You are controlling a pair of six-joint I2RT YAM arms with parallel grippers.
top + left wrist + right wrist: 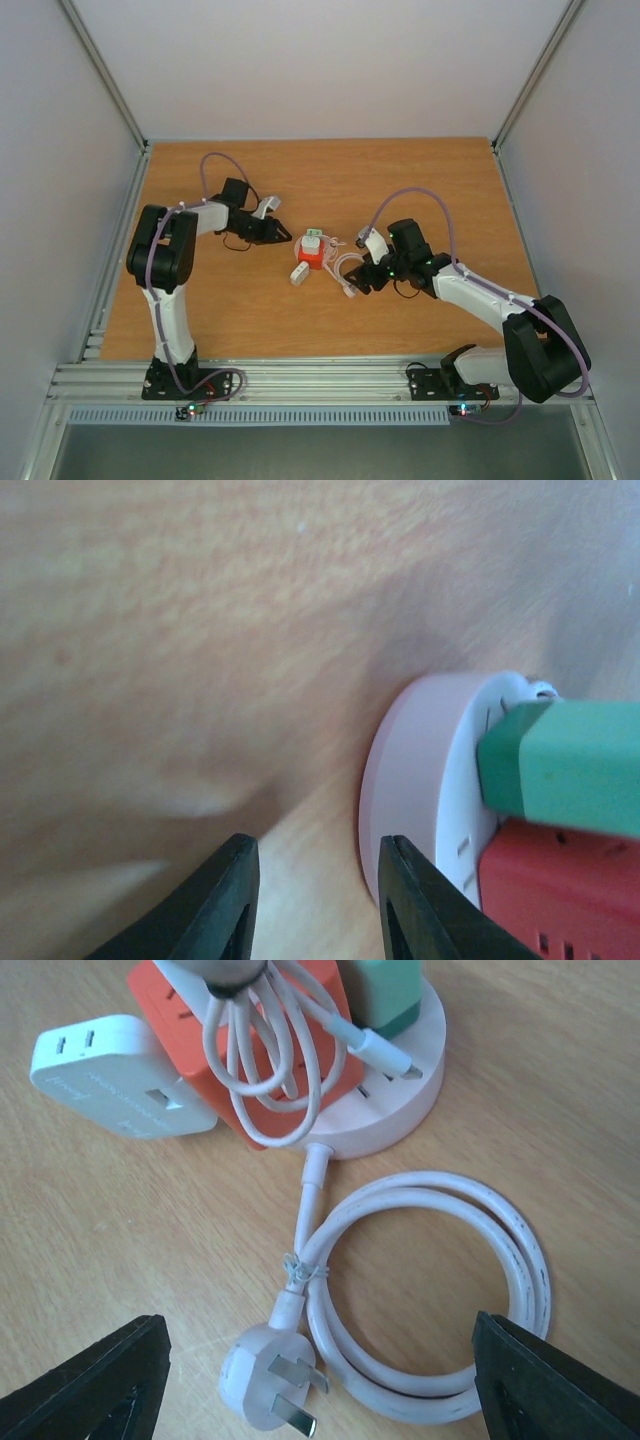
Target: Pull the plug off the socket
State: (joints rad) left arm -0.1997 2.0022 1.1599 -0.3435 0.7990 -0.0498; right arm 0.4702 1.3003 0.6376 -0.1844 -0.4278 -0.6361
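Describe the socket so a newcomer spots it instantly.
At the middle of the wooden table, between the two arms, sits a small cluster of adapters. The socket is the flat disc under that cluster, with a red cube and a green adapter on top and a coiled white cord leaving its edge. It alone is round and pale pink; the white block beside it is rectangular.

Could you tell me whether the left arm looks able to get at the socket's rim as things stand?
Probably yes: the left gripper is open close by the socket, whose near rim is bare; the green plug and red cube sit on its top, past that rim.
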